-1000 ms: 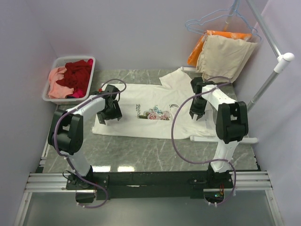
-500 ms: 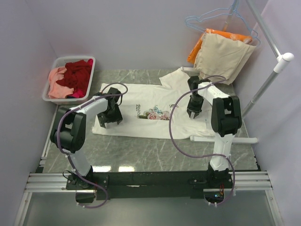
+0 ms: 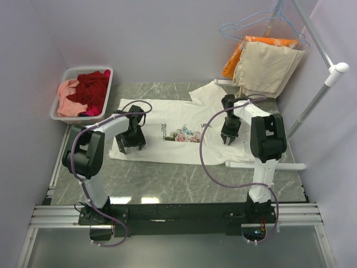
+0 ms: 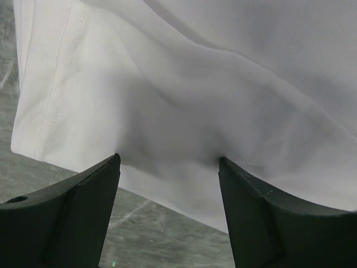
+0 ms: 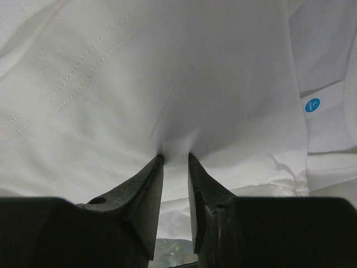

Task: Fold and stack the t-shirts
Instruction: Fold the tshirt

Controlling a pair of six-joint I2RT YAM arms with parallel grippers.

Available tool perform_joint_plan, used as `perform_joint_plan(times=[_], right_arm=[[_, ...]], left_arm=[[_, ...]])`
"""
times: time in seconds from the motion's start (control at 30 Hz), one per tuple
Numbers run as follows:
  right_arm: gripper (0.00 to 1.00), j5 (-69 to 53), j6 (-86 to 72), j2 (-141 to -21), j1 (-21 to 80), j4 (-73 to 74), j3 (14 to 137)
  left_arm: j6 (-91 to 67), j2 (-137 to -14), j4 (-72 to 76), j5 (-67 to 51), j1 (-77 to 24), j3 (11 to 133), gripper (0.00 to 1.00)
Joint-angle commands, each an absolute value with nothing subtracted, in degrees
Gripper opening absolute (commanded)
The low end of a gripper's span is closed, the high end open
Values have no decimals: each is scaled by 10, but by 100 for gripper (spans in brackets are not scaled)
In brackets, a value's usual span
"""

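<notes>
- Pale lilac walls (image 3: 167,39) enclose a grey marbled table (image 3: 184,178); this setting is seen only from the top view.
- A white t-shirt (image 3: 167,120) is spread flat across the middle of the table, print upward. A rose print and dark lettering are shown near its centre, and one sleeve reaches toward the far right corner.
- A basket (image 3: 61,116) is placed at the far left corner. A dark red t-shirt (image 3: 93,89) and a salmon pink t-shirt (image 3: 67,101) are heaped in it, unfolded.
- Past the far right corner, a beige cloth (image 3: 265,70) is hung in front of an orange cloth (image 3: 231,64), beside a white rail (image 3: 321,92).
- The left gripper (image 3: 131,147) is lowered onto the shirt's left end, toward the near edge of the table. Its jaw spacing can be read from the top view. In the left wrist view the jaws are seen standing wide apart, both tips pressed onto the cloth just inside its edge. The cloth between them is lightly rumpled, a stitched hem (image 4: 53,89) runs along the left, and bare table is seen below.
- The right gripper (image 3: 228,140) is lowered onto the shirt's right end. Its jaws are seen drawn close in the top view, and in the right wrist view on a small pinch of white cloth, with creases running into the narrow gap.
- A round blue sticker (image 5: 313,105) on the shirt is shown in the right wrist view alone.
</notes>
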State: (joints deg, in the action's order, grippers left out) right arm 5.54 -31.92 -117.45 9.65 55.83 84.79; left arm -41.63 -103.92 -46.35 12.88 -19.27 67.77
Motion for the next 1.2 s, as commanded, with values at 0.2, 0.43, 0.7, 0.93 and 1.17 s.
perform_joint_plan(times=[0.2,0.43,0.7,0.93,1.17], right_arm=[[31,72,-319,-1149,103,555,774],[31,75,-326,-1122,103,553,741],[30,107,-348,-1095,111,571,793],[31,144,-349,-1106,117,621,948],[32,120,-340,-1191,117,641,1101]], left_arm=[[-417,-1020,-481,111,-200,610,77],[-421,-976,-498,113,-206,568,77],[-417,-978,-525,183,-205,668,78],[-424,-1012,-537,237,-182,829,79],[-453,-1134,-524,219,-113,972,75]])
